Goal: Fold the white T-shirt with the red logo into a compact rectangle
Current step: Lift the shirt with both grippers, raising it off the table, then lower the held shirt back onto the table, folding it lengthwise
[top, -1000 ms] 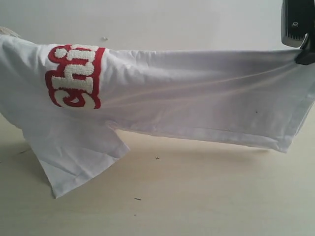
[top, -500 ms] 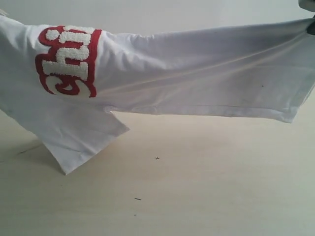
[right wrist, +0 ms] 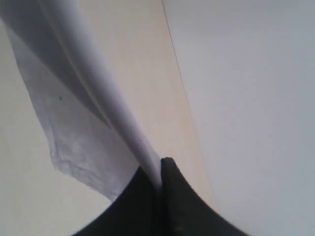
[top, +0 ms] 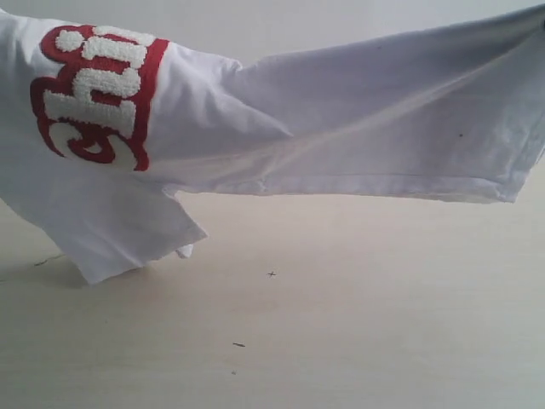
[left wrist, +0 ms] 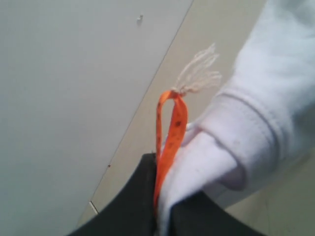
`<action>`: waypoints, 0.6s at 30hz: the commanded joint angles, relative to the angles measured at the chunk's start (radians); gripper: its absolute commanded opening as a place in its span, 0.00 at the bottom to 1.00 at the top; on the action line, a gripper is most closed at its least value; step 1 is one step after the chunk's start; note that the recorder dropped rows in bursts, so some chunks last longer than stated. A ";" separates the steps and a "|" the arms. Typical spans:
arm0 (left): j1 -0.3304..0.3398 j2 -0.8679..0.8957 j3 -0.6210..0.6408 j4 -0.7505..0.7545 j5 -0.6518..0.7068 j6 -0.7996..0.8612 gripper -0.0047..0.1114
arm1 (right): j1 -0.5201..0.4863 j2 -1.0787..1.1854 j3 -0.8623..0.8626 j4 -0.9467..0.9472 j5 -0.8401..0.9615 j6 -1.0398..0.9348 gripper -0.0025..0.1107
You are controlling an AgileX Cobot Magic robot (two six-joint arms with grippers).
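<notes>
The white short-sleeved cotton T-shirt [top: 358,128] hangs stretched sideways in the air above the pale beige tabletop [top: 358,332], spanning the whole exterior view. Its fabric is pulled taut, with long creases running towards the upper right, and its stitched hem [top: 383,186] forms the lower edge on the right. The long red patch with fuzzy white letters [top: 92,95] sits at the left end, turned on its side, with only part of the word showing. Below it one sleeve [top: 115,234] droops, its lowest corner at or just above the table.

In the left wrist view, the left gripper [left wrist: 165,209] is clamped on the ribbed collar [left wrist: 256,123] next to the small orange neck tag [left wrist: 170,135], which loops upward with frayed white threads [left wrist: 199,73] at its tip. In the right wrist view, the right gripper [right wrist: 160,169] pinches a fold of the shirt's cloth between closed jaws. A few tiny dark specks [top: 271,273] mark the table.
</notes>
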 commanded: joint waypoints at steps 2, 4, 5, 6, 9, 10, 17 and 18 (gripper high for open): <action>0.005 -0.083 0.012 -0.015 0.074 -0.019 0.04 | -0.005 -0.054 -0.008 0.061 0.106 0.002 0.02; 0.005 -0.114 0.021 -0.015 0.113 -0.019 0.04 | -0.005 -0.076 -0.008 0.065 0.147 0.003 0.02; 0.005 -0.133 0.025 -0.015 0.126 -0.019 0.04 | -0.005 -0.091 -0.004 0.076 0.154 0.003 0.02; 0.005 -0.165 0.027 -0.020 0.154 -0.033 0.04 | -0.005 -0.124 -0.001 0.111 0.161 0.003 0.02; 0.005 -0.223 0.027 -0.070 0.236 -0.076 0.04 | -0.005 -0.187 -0.001 0.179 0.219 0.003 0.02; 0.003 -0.247 0.027 -0.088 0.256 -0.076 0.04 | -0.005 -0.217 -0.001 0.199 0.266 0.006 0.02; -0.001 -0.371 0.032 -0.115 0.256 -0.190 0.04 | -0.005 -0.332 0.041 0.296 0.266 0.094 0.02; -0.013 -0.371 0.040 -0.104 0.256 -0.211 0.04 | -0.005 -0.332 0.064 0.291 0.266 0.094 0.02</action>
